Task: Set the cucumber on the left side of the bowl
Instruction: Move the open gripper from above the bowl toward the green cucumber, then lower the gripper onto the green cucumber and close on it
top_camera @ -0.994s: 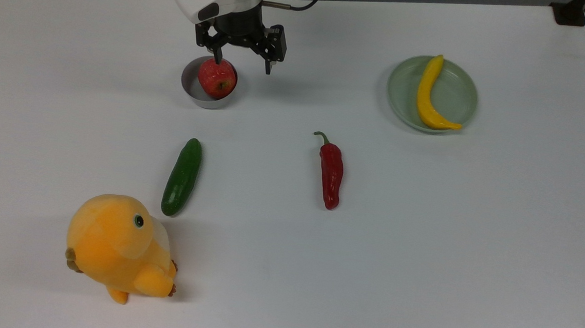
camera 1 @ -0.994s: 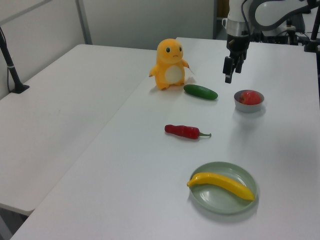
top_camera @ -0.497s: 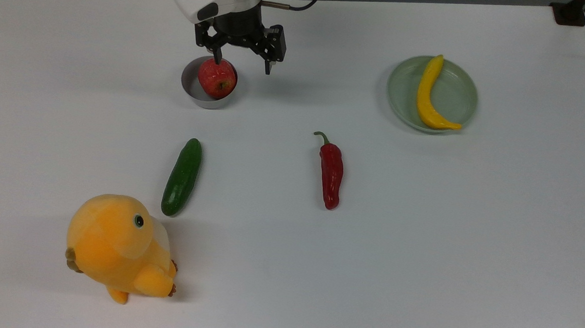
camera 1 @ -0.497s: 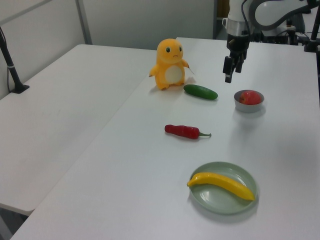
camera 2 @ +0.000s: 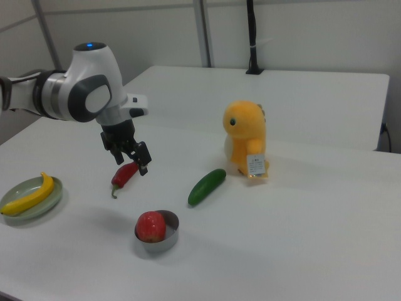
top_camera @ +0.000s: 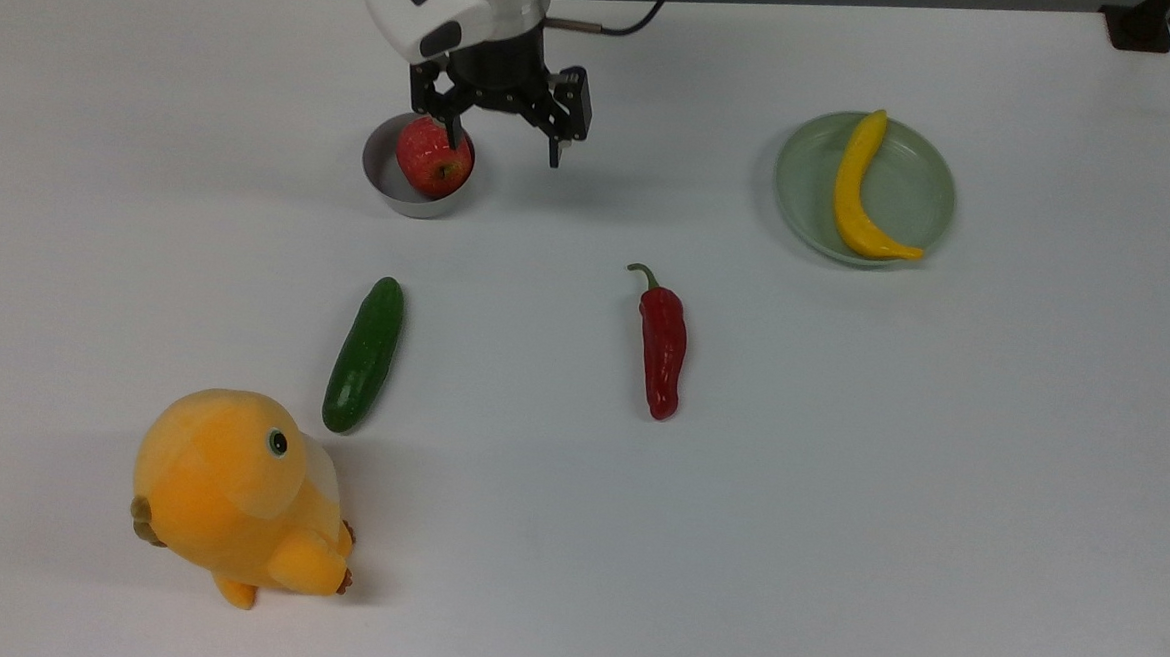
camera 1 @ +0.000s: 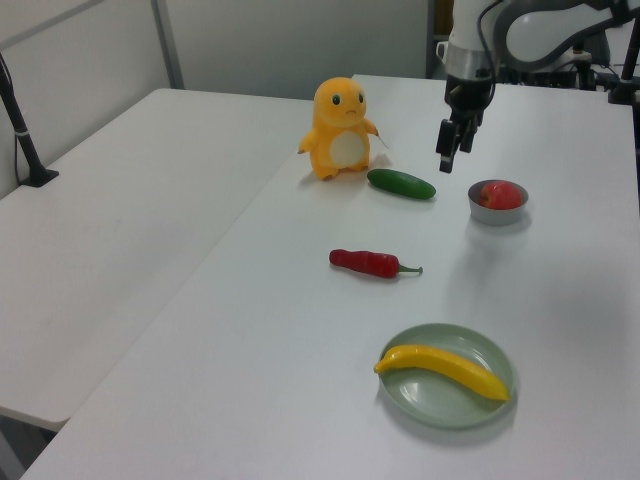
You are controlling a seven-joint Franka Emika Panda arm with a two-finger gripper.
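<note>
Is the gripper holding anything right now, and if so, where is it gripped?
Nothing is held. The gripper is open and empty above the table; the cucumber lies untouched near the plush toy.

Top view: looked steeply down over the white table (top_camera: 835,532) from the side opposite the arm's base; arm entered at the upper edge; whole tabletop covered.
Left view: set low beyond the plate (camera 1: 446,393) end, faced along the table toward the plush toy (camera 1: 340,128); plate nearest, second table at the left view's left.
Right view: set at the bowl (camera 2: 159,233) side, faced across toward the far wall; bowl nearest, plate (camera 2: 31,197) at the right view's left edge.
Shared: cucumber (top_camera: 364,353), chili pepper (top_camera: 662,345), bowl, plate, toy and gripper (top_camera: 503,144) seen by all three.
</note>
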